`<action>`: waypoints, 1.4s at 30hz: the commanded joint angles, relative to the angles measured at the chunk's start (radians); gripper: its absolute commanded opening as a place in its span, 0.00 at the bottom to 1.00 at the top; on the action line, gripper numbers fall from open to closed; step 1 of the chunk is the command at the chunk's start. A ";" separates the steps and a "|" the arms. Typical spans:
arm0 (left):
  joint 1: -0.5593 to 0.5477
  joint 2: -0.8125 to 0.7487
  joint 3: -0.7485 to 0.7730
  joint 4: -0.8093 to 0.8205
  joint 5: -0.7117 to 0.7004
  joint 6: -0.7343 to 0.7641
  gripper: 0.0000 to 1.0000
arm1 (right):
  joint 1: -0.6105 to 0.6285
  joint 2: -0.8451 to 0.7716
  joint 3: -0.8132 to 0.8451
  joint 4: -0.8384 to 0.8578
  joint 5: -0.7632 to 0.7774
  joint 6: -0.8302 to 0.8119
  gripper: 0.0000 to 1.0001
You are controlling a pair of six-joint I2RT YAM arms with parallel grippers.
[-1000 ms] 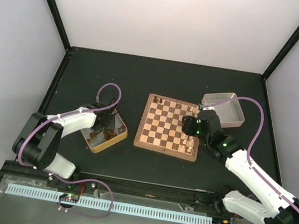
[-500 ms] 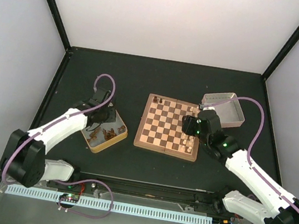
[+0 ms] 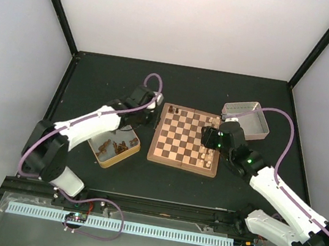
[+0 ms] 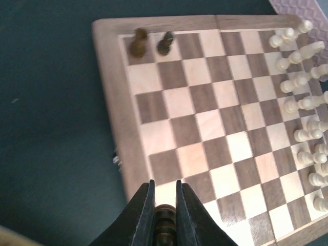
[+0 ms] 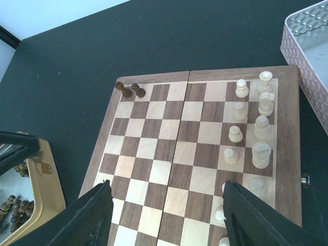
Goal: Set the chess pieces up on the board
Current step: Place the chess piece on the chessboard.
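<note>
A black table (image 3: pixel 97 76) sits inside white walls (image 3: pixel 187 15). The board (image 3: pixel 180 139) lies mid-table, with two dark pieces (image 4: pixel 138 42) at its far left corner and pale pieces (image 5: pixel 261 125) along its right side. The left gripper (image 4: pixel 164 188), narrow, clamps a dark piece (image 4: pixel 164 224) over the board's left edge. The right gripper (image 5: pixel 165 193) hangs wide above the board.

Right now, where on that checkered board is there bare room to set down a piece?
The checkered wooden board is bare across its middle and down its left two columns, nearer than the two dark brown wooden pieces in the far-left corner. The right two columns are crowded with pale cream pieces. The left claw grips a third dark piece by the left border.
</note>
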 commanded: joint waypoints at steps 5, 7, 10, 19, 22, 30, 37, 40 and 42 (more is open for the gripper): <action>-0.054 0.276 0.307 -0.068 -0.045 0.072 0.11 | -0.009 -0.024 -0.023 0.024 0.040 0.004 0.59; -0.058 0.339 0.372 -0.089 -0.046 0.070 0.11 | -0.010 -0.023 -0.026 0.027 0.037 0.006 0.59; -0.064 0.412 0.446 -0.113 -0.046 0.072 0.11 | -0.010 -0.020 -0.023 0.026 0.030 -0.002 0.59; -0.067 0.570 0.581 -0.158 -0.021 0.096 0.13 | -0.011 -0.003 -0.020 0.032 0.022 -0.002 0.59; -0.067 0.594 0.586 -0.133 -0.026 0.107 0.13 | -0.011 0.004 -0.018 0.030 0.022 -0.003 0.59; -0.067 0.652 0.624 -0.127 -0.027 0.128 0.13 | -0.011 0.005 -0.015 0.025 0.031 -0.008 0.59; -0.067 0.681 0.641 -0.115 -0.032 0.137 0.14 | -0.011 0.010 -0.014 0.023 0.031 -0.011 0.60; -0.068 0.695 0.656 -0.120 -0.038 0.139 0.14 | -0.013 0.012 -0.012 0.023 0.031 -0.012 0.60; -0.067 0.701 0.663 -0.125 -0.044 0.141 0.15 | -0.012 0.012 -0.011 0.022 0.031 -0.012 0.60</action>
